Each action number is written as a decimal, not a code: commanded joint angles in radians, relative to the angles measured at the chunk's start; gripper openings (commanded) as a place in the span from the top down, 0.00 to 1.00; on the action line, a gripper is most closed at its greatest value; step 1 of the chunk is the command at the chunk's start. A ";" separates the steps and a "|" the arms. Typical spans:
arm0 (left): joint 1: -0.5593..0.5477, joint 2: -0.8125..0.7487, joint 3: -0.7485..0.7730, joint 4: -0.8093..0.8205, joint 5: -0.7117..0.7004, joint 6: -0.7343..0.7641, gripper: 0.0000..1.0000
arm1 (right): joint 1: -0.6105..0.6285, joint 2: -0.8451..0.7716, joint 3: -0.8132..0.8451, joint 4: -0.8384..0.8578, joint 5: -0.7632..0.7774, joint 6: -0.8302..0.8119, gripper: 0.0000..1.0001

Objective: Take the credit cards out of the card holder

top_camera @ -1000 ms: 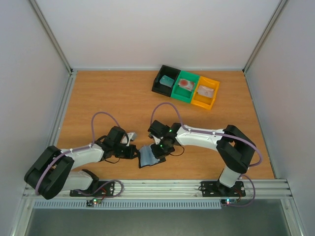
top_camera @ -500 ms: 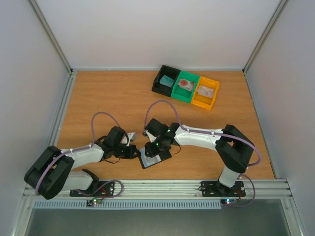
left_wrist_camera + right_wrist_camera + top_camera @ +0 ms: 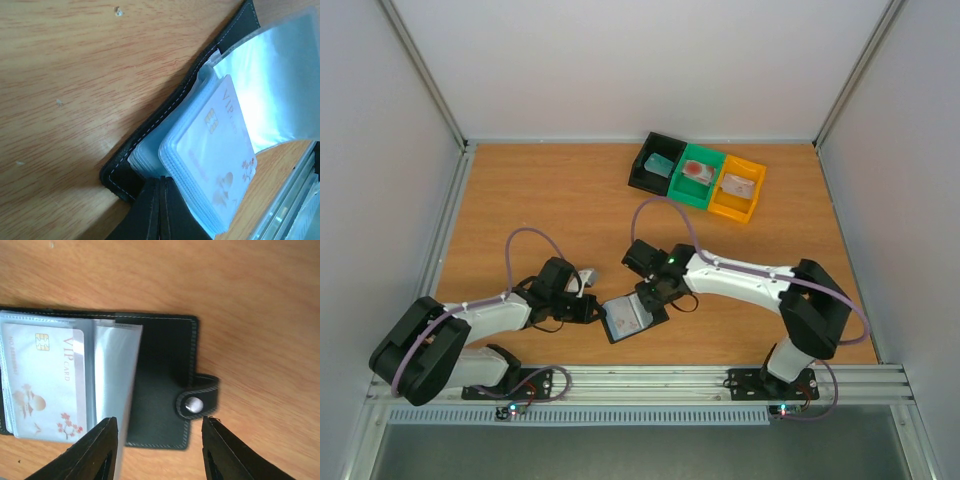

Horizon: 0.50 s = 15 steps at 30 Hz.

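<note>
The black card holder [image 3: 627, 318] lies open and flat, snap tab out sideways, a whitish VIP card [image 3: 45, 380] in its top clear sleeve; teal card [image 3: 661, 165], red card [image 3: 696, 170] and pale card [image 3: 738, 184] lie well apart from it

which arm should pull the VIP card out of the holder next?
Right. The right gripper is open just above the open card holder, jaws either side of its cover beside the VIP card. The left gripper is shut on the holder's edge, apparently steadying it, so it isn't free.
</note>
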 commanded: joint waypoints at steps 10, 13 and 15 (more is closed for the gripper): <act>-0.004 -0.011 -0.019 0.035 -0.022 0.009 1.00 | -0.048 -0.081 -0.002 0.232 -0.568 -0.156 0.56; -0.003 -0.014 -0.018 0.032 -0.024 0.010 0.99 | -0.124 -0.004 -0.036 0.274 -0.619 -0.100 0.62; -0.004 -0.015 -0.020 0.032 -0.024 0.010 0.99 | -0.151 0.058 -0.062 0.304 -0.635 -0.087 0.64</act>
